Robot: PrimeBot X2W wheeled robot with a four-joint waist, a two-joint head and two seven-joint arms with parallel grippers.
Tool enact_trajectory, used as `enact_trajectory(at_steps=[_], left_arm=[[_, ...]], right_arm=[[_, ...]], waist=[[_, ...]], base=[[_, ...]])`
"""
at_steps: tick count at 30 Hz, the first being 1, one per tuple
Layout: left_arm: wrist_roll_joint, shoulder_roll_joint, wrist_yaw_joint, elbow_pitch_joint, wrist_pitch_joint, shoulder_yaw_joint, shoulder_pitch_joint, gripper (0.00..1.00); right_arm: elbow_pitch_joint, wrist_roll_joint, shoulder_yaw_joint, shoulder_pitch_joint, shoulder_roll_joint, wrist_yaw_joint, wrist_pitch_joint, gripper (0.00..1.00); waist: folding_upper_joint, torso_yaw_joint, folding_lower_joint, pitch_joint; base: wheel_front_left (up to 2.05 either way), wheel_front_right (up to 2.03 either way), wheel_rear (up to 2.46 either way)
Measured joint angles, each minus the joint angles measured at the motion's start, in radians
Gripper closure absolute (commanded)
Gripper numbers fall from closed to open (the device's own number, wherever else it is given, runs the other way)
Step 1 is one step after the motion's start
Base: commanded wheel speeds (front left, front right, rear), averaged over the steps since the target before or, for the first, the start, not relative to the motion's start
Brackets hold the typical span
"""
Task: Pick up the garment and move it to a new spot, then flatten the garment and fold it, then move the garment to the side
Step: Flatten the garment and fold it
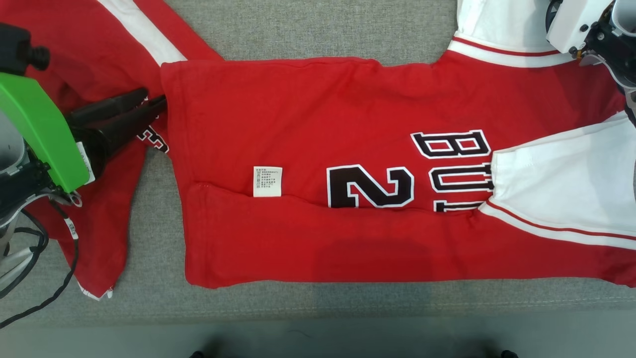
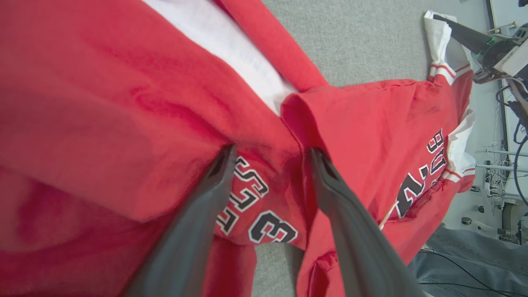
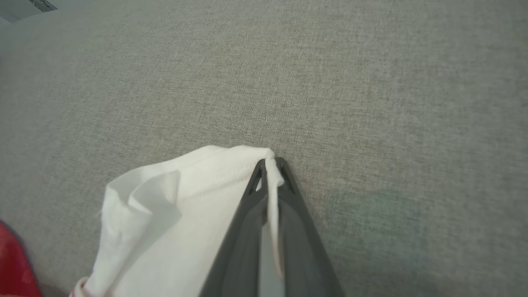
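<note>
The garment (image 1: 298, 124), a red jersey with white sleeves and black lettering, lies spread sideways across the grey table, its lower part folded up over the print. My left gripper (image 1: 156, 97) is at the shirt's left end. In the left wrist view it (image 2: 272, 154) is open, its two dark fingers set either side of a raised fold of red cloth (image 2: 297, 119). My right gripper (image 3: 270, 163) is shut on the edge of a white sleeve (image 3: 177, 206), low over the table. Its pale wrist housing (image 1: 576, 25) sits at the top right corner.
The grey fabric-covered table (image 1: 308, 30) has bare room beyond the shirt, and its front edge (image 1: 318, 318) runs below it. Black cables (image 1: 30, 278) hang at the lower left. Grey denim cloth (image 2: 474, 255) and lab clutter lie past the table's side.
</note>
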Motion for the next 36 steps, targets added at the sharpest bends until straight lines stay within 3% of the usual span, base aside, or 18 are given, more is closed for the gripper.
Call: enact_trajectory(at_steps=[8,16,23,26,36], left_arm=[[-0.049,0.019,-0.002,-0.014,-0.004,0.038,-0.010,0.11],[-0.103,0.013,-0.002,-0.020,0.002,0.053,-0.023,0.21],[-0.094,0.049,-0.002,-0.007,0.009,0.065,-0.028,0.21],[-0.095,0.048,-0.002,-0.010,0.009,0.067,-0.028,0.25],[-0.113,0.042,-0.003,-0.025,0.016,0.068,-0.028,0.24]], right_arm=[[0.032,0.000,0.009,-0.034,0.030,0.020,-0.006,1.00],[0.068,0.000,0.018,-0.055,0.053,0.043,-0.024,1.00],[0.101,0.000,0.026,-0.068,0.069,0.053,-0.040,1.00],[0.115,0.000,0.026,-0.071,0.076,0.062,-0.042,1.00],[0.151,0.000,0.035,-0.082,0.093,0.074,-0.059,1.00]], waist=[[0.0000,-0.018,0.0000,0.012],[0.0000,-0.035,0.0000,0.019],[0.0000,-0.043,0.0000,0.016],[0.0000,-0.046,0.0000,0.014],[0.0000,-0.055,0.0000,0.008]], base=[[0.00,0.00,0.00],[0.00,0.00,0.00],[0.00,0.00,0.00],[0.00,0.00,0.00],[0.00,0.00,0.00]])
